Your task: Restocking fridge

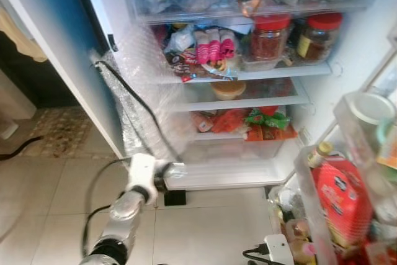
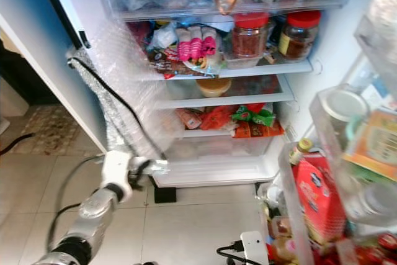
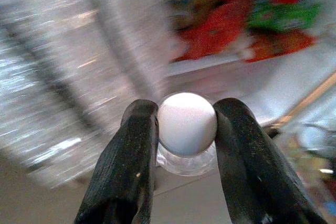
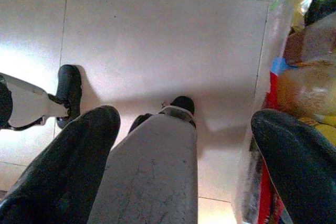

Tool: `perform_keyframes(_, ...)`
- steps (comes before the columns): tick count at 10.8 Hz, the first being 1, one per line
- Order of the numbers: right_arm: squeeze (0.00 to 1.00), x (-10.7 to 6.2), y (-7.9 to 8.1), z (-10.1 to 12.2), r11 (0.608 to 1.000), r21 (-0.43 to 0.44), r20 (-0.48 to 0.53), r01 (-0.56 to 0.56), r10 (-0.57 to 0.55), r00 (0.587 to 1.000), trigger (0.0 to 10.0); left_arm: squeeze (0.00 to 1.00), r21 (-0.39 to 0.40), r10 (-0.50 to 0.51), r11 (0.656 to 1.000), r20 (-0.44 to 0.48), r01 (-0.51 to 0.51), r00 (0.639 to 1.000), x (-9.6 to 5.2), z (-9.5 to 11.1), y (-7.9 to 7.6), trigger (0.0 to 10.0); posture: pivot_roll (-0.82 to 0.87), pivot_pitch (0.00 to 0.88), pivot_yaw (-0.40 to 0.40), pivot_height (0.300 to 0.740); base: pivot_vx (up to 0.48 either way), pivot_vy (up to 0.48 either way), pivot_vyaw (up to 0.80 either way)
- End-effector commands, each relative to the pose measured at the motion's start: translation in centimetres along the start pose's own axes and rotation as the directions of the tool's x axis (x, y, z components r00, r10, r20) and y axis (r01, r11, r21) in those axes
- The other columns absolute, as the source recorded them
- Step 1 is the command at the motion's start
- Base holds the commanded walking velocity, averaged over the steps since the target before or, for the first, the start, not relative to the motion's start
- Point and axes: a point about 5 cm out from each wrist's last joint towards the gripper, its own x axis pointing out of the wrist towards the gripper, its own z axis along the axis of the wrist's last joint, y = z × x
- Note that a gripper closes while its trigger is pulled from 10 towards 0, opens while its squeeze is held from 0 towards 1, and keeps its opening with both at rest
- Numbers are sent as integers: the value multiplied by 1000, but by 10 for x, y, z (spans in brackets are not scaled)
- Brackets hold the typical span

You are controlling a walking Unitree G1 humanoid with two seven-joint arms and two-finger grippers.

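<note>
The fridge (image 1: 248,76) stands open in front of me, its shelves packed with food. My left gripper (image 1: 169,174) reaches toward the bottom of the fridge, low at its left side, and is shut on a small clear bottle with a round white cap (image 3: 186,123). The two black fingers (image 3: 131,150) press on either side of the cap. The same bottle (image 2: 160,166) hangs just in front of the lowest drawer (image 1: 229,153). My right gripper (image 4: 191,129) is open with nothing in it and points down at the tiled floor beside my leg (image 4: 152,177).
Two red-lidded jars (image 1: 270,35) and pink packets (image 1: 214,44) fill the upper shelf. Red and green packets (image 1: 248,122) lie lower. Bubble wrap and a black cable (image 1: 133,100) hang at the fridge's left wall. The crowded door shelf (image 1: 338,203) is at right, and my right gripper is above the floor.
</note>
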Motion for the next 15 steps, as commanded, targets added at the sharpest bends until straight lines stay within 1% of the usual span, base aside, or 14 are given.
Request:
perform_keyframes(1,0,-1,2,-8,1000,4,-32,-17,17,999,10000,0,-11,-15,1000,9,16,1000,-3,1,2,10000,-55,127,49,740,0,0,0)
perform_keyframes(2,0,-1,3,-8,1000,5,-36,-26,26,999,10000,0,-7,-12,1000,39,12,999,-1,9,4,10000,-54,129,49,740,0,0,0)
perform_keyframes(3,0,-1,3,-8,999,1,-41,-35,35,999,10000,0,3,-12,1000,95,12,995,1,23,5,10000,-53,133,48,740,0,0,0)
perform_keyframes(4,0,-1,2,-8,999,0,-41,-33,33,999,10000,0,41,-57,998,171,51,984,4,44,0,10000,-51,137,49,740,0,0,0)
perform_keyframes(5,0,-1,2,-8,1000,-1,-38,-28,28,999,10000,0,37,-53,998,214,46,975,6,54,-1,10000,-51,137,49,740,0,0,0)
perform_keyframes(6,0,-1,2,-8,1000,-2,-36,-26,26,999,10000,0,56,-46,998,258,32,965,8,64,-3,10000,-52,139,48,740,0,0,0)
perform_keyframes(7,0,-1,2,-7,1000,-4,-35,-26,26,999,10000,0,58,-43,998,292,28,955,10,73,-6,10000,-52,140,49,740,0,0,0)
perform_keyframes(8,0,-1,2,-7,1000,-5,-34,-26,26,999,10000,0,62,-81,996,281,66,956,10,72,-13,10000,-52,142,51,740,0,0,0)
perform_keyframes(9,0,-1,2,-7,1000,-3,-32,-26,25,999,10000,0,69,-88,995,272,71,958,8,70,-16,10000,-52,143,51,740,0,0,0)
perform_keyframes(11,0,-1,2,-6,1000,14,-17,-17,18,1000,10000,0,77,-83,995,267,64,960,7,69,-17,10000,-48,144,54,740,0,0,0)
perform_keyframes(13,0,-1,1,-5,1000,-2,-10,6,-6,1000,10000,0,95,-78,994,265,55,961,7,71,-17,10000,-49,145,55,740,0,0,0)
perform_keyframes(14,0,-1,0,-6,1000,11,-15,16,-16,1000,10000,0,99,-80,993,262,56,962,8,71,-18,10000,-50,144,55,740,0,0,0)
perform_keyframes(15,0,-1,0,-7,1000,7,-22,18,-17,1000,10000,0,100,-81,993,260,57,962,8,71,-18,10000,-50,145,54,735,0,0,0)
